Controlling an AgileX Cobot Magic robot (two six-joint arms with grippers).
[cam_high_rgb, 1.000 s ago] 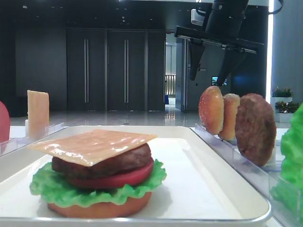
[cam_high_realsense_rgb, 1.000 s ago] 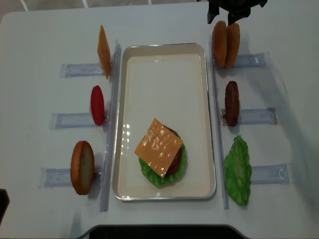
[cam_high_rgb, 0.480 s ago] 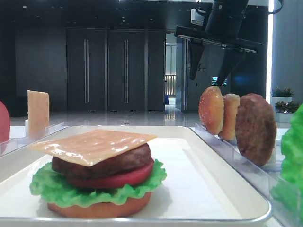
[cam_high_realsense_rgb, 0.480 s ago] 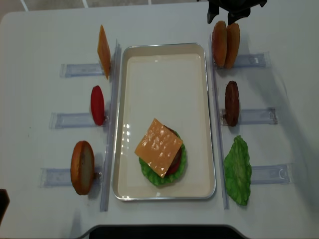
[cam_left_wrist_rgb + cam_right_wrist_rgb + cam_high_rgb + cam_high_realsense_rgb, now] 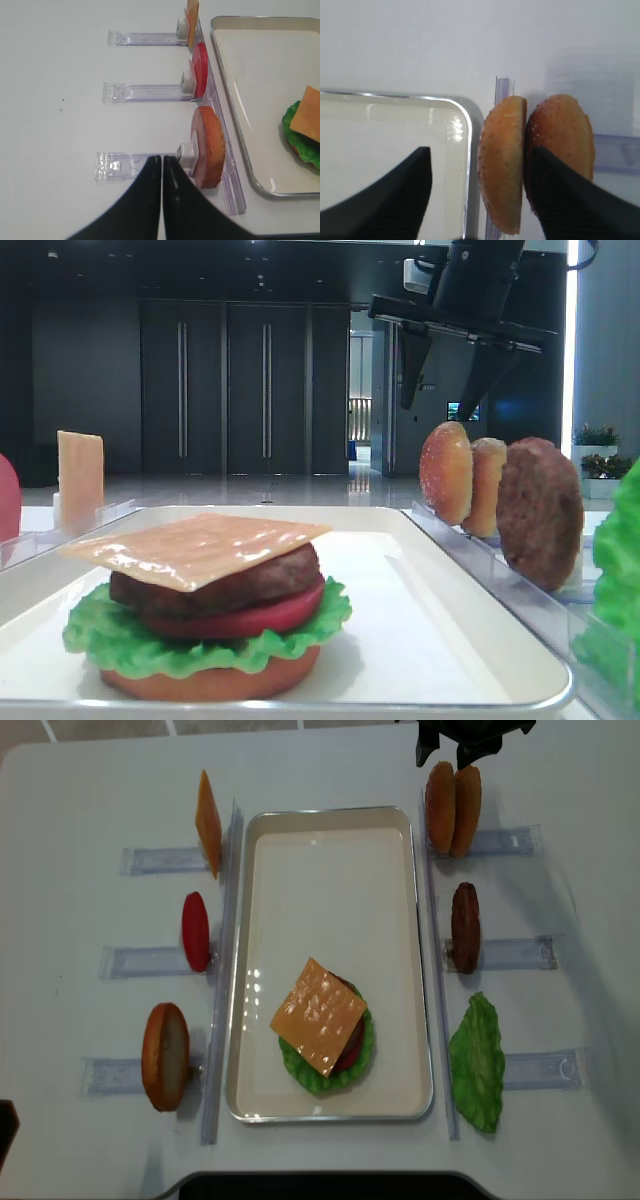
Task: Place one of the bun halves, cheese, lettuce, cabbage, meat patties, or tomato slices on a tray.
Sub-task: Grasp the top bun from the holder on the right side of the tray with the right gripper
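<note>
white table [image 5: 90, 780] | holds: tray [image 5: 330, 814] (centre), clear racks [image 5: 155, 859]

Even overhead light keeps the tabletop bright with soft shadows; glare spots sit on the tray [image 5: 330, 830]; the low view's background is dark, near edges blurred.

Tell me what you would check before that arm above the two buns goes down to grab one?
1. Right gripper open: ok, fingers apart.
2. Gripper above the bun halves, not touching: ok, clear gap in the low side view.
3. Jaws straddling one bun: ok; in the wrist view the bun nearer the tray sits between the fingers, though the right finger covers the seam.
4. Burger stack ready for a top: ok, cheese slice uppermost.
5. Left gripper clear of the tray: ok, shut beside the left racks.
</note>
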